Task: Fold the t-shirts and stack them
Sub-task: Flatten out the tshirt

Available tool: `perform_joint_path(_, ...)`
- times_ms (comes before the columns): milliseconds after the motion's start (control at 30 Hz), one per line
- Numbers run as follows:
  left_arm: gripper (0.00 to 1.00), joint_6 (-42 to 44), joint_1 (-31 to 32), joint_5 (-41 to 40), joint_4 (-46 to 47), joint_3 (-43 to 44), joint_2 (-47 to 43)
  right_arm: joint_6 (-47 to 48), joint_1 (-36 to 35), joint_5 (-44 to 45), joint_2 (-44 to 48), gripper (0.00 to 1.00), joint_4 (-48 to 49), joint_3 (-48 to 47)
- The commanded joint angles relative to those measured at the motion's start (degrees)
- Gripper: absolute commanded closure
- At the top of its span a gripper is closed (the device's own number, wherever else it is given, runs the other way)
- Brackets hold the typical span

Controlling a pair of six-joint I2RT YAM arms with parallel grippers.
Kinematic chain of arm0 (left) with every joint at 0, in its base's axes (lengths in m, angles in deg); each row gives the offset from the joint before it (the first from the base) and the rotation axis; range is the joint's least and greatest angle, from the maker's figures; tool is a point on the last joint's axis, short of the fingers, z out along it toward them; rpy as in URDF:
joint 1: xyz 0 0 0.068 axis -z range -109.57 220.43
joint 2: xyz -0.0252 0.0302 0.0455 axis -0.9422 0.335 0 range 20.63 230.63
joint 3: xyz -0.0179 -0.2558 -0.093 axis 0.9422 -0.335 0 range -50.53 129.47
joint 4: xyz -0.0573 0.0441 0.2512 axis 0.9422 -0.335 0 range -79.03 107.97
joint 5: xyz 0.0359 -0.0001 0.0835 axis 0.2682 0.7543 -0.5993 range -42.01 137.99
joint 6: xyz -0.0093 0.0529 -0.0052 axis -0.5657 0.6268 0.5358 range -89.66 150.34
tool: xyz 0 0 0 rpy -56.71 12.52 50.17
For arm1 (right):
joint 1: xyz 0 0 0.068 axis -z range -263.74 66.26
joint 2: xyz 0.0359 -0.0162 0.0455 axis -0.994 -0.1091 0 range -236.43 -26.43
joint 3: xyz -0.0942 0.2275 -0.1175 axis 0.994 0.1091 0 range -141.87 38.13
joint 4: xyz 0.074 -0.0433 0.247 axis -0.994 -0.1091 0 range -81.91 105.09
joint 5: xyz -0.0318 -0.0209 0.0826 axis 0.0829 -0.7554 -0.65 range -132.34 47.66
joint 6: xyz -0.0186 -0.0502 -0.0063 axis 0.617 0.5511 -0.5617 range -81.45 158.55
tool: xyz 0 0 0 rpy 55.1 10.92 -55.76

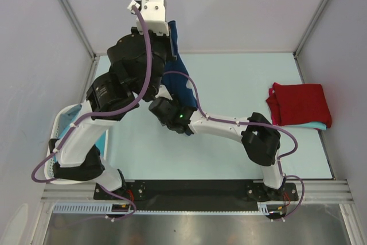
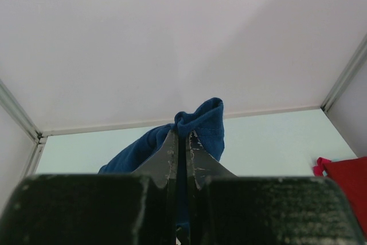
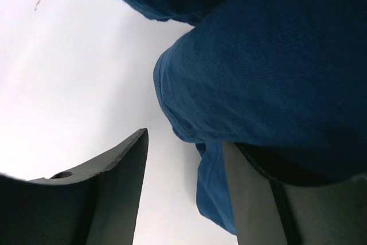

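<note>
The navy blue t-shirt hangs in the air over the far left part of the table, bunched into a narrow drape. Its top fold is clamped in the left gripper, whose fingers press together on the cloth. The lower part falls past the right gripper, whose fingers stand apart. Blue cloth lies over and against one finger, with bare table showing in the gap, so nothing is pinched there.

At the right edge of the table, a folded red t-shirt lies on a folded turquoise t-shirt, whose edge peeks out along the near side.

The white basket sits at the near left corner, largely covered by the left arm; a strip of turquoise cloth shows inside.

The left arm is raised high toward the back wall. The right arm stretches low across the table to the left, its wrist in front of the hanging shirt.
</note>
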Motion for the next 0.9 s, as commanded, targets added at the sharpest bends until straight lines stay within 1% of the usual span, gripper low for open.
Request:
perform_joint_path(0,1.0,0.98,1.27,-0.09,3.2,2.19,-1.45,1.13,0.07,1.64,3.13,0.43,2.43,-3.28)
perform_joint_path(100,1.0,1.42,2.07,-0.53,3.2,2.89,-1.01,1.39,0.25,1.55,2.78,0.49,2.69,-3.8)
perform_joint_path(133,1.0,1.51,2.24,-0.7,3.29,2.98,-0.92,1.39,0.25,1.55,2.69,0.55,2.69,-3.72)
perform_joint_path(200,1.0,1.77,2.59,-0.97,3.37,2.98,-0.84,1.48,0.33,1.73,2.69,0.63,2.78,-3.81)
perform_joint_path(233,1.0,1.77,2.59,-1.06,3.37,2.98,-0.92,1.57,0.34,1.73,2.69,0.68,2.87,-3.81)
perform_joint_path(300,1.0,1.86,2.77,-1.15,3.37,2.98,-0.75,1.48,0.42,1.64,2.69,0.74,2.87,-3.72)
perform_joint_path(333,1.0,1.86,2.77,-1.23,3.55,2.98,-0.75,1.48,0.51,1.73,2.69,0.85,2.78,-3.72)
perform_joint_path(400,1.0,1.86,2.68,-1.23,3.46,2.98,-0.83,1.48,0.51,1.64,2.78,1.0,2.87,-3.63)
perform_joint_path(567,1.0,2.47,2.68,-1.58,4.08,2.72,-0.57,1.13,0.51,1.64,3.21,1.0,2.78,-3.02)
perform_joint_path(700,1.0,4.49,2.77,-3.16,5.92,0.71,-0.66,1.31,0.07,1.55,4.44,1.0,2.26,-2.14)
perform_joint_path(800,1.0,6.52,1.89,-4.05,8.21,-1.05,-1.01,1.57,-0.81,1.99,7.33,1.0,1.73,-0.3)
perform_joint_path(867,1.0,4.94,-0.29,-3.0,7.6,-1.5,-1.18,1.22,-1.68,2.26,10.06,1.0,1.12,1.54)
